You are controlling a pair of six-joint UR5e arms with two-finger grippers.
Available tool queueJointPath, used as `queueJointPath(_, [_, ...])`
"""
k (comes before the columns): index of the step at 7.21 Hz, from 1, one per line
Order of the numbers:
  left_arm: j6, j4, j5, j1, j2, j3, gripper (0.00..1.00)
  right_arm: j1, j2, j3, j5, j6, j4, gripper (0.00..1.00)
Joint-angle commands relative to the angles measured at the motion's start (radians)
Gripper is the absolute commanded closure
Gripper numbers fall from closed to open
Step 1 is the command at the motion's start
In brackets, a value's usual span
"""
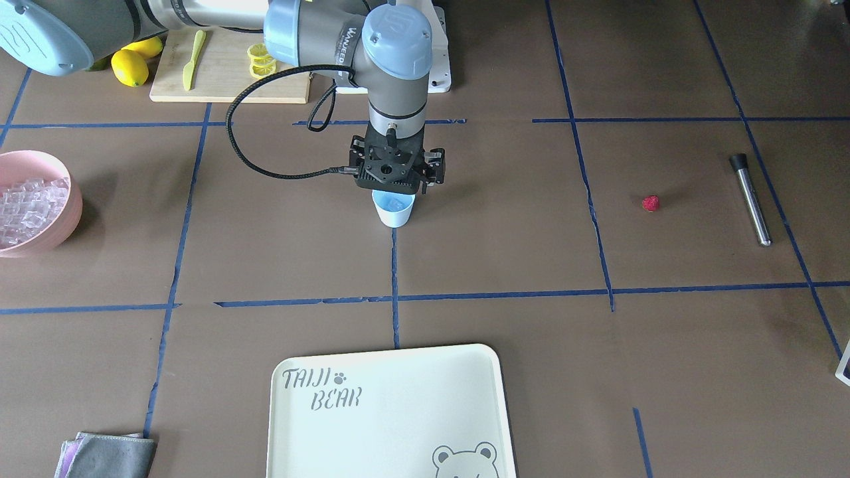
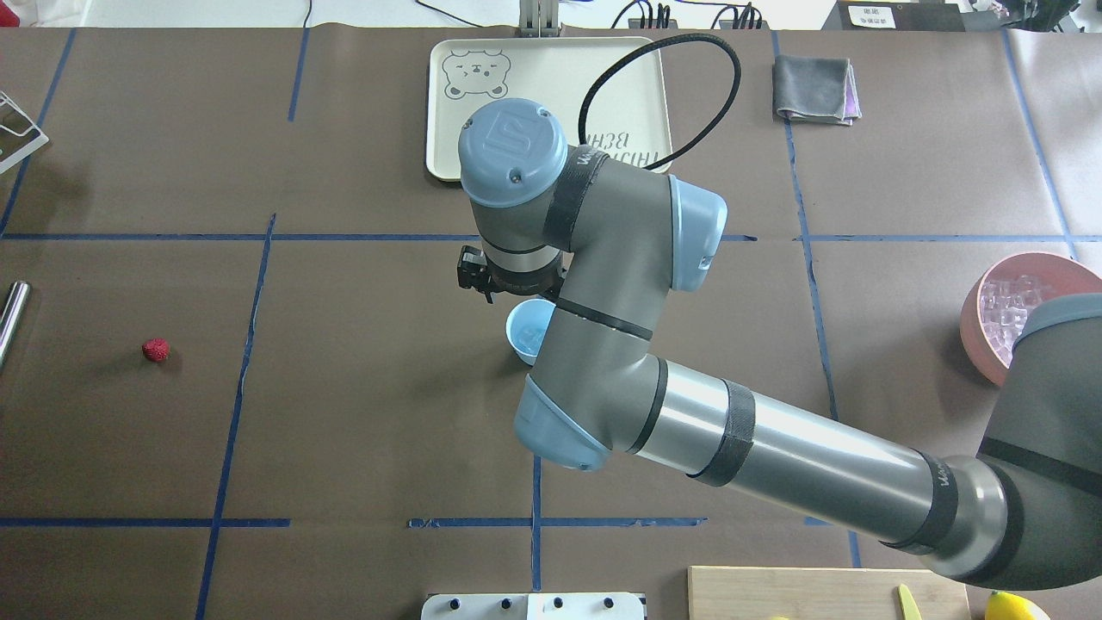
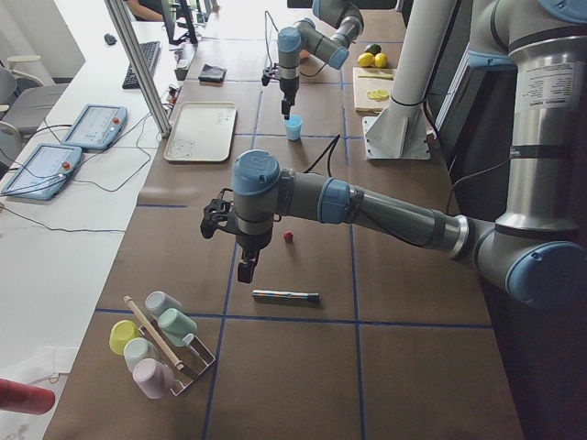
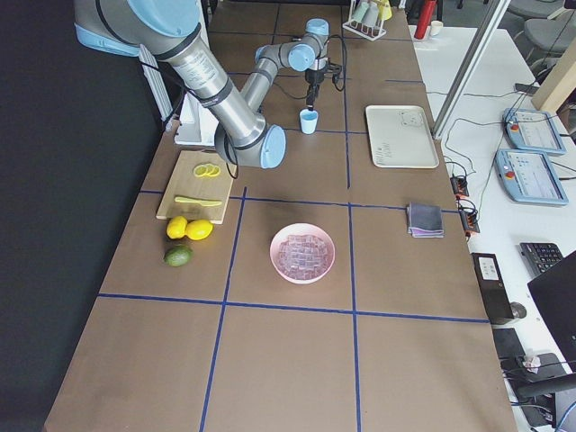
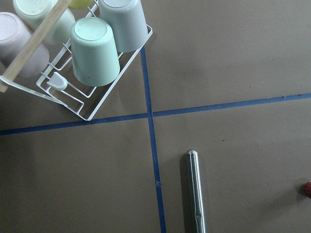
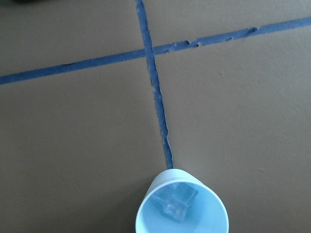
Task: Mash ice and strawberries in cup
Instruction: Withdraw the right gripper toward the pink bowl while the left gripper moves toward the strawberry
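Note:
The light blue cup (image 1: 394, 211) stands near the table's middle, on a blue tape line. It holds one clear ice cube (image 6: 177, 206). My right gripper (image 1: 397, 180) hangs straight above the cup; I cannot tell whether it is open or shut. More ice (image 1: 30, 202) fills a pink bowl (image 1: 66, 219) on my right. The red strawberry (image 1: 651, 203) lies alone on the table to my left. My left gripper (image 3: 246, 270) hovers high over the table near the strawberry (image 3: 288, 237). It shows only in the exterior left view, so I cannot tell its state.
A metal rod (image 1: 752, 199) lies beyond the strawberry. A rack of upturned cups (image 5: 73, 48) stands at my far left. A cream tray (image 1: 392, 411) and a grey cloth (image 1: 106, 455) lie at the far edge. A cutting board (image 1: 226, 66) with lemon slices and lemons (image 1: 129, 66) is near my base.

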State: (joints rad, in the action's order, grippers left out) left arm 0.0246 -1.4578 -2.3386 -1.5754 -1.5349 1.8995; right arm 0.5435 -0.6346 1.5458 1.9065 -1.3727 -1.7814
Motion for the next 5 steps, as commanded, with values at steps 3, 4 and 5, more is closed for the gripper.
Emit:
queueJointPath(3, [-0.641, -0.283, 0.015, 0.363, 0.010, 0.102, 0.00, 0.204, -0.282, 0.264, 0.049, 0.273, -0.004, 0.00])
queueJointPath(4, [-0.796, -0.429, 0.075, 0.447, 0.045, 0.101, 0.00, 0.305, -0.372, 0.319, 0.118, 0.434, -0.004, 0.00])
queueJointPath(5, [-0.872, -0.488, 0.164, 0.534, 0.061, 0.098, 0.00, 0.394, -0.463, 0.344, 0.178, 0.592, 0.005, 0.00])
